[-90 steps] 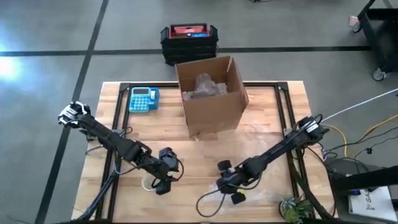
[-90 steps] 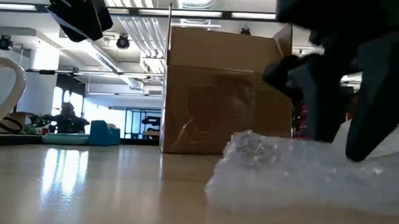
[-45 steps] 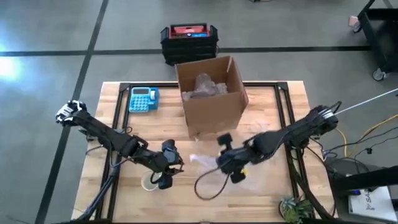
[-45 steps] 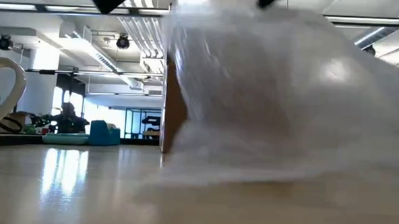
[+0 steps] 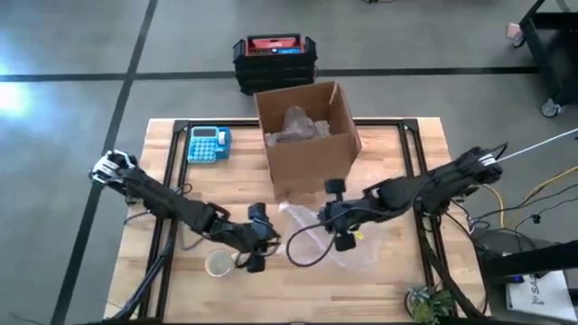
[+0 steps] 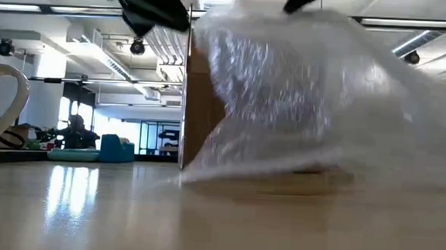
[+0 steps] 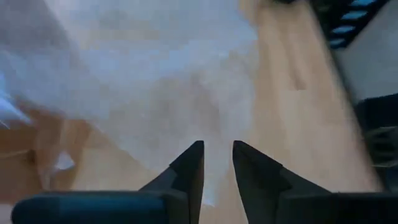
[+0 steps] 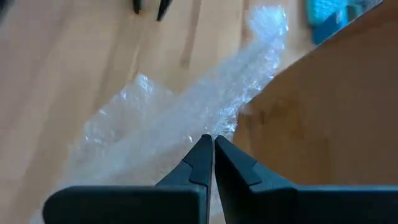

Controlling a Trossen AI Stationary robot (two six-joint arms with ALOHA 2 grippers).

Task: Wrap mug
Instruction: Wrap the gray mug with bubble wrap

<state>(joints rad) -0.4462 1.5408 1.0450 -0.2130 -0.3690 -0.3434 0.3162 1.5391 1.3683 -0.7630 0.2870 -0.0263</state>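
Note:
A pale mug (image 5: pixel 219 264) stands upright near the table's front edge; the low view shows its handle (image 6: pixel 7 104) at the far left. My left gripper (image 5: pixel 264 246) hovers just right of the mug, open by a narrow gap (image 7: pixel 217 155), and points at the bubble wrap. My right gripper (image 5: pixel 323 217) is shut on the clear bubble wrap (image 5: pixel 348 246) in front of the cardboard box (image 5: pixel 307 135). The wrap (image 6: pixel 307 106) rises as a raised sheet in the low view. My right gripper pinches a bunched part of the bubble wrap (image 8: pixel 208 127) between its two fingertips, slanting down from the table's right. The sheet hangs from the fingers, drawn up into a peak. Its lower edge (image 6: pixel 281 176) lies on the table.
The open cardboard box holds crumpled wrap (image 5: pixel 296 125) and stands at the table's far middle. A blue calculator (image 5: pixel 208 144) lies far left. A black and red case (image 5: pixel 275 59) sits on the floor beyond. A small plant (image 5: pixel 429 302) is at the near right corner.
My right gripper has gone from the table's near edge up and toward the box, taking the bubble wrap with it. The wrap, flat then, is now lifted into a peak and dragged toward the box. My left gripper has moved right, past the mug.

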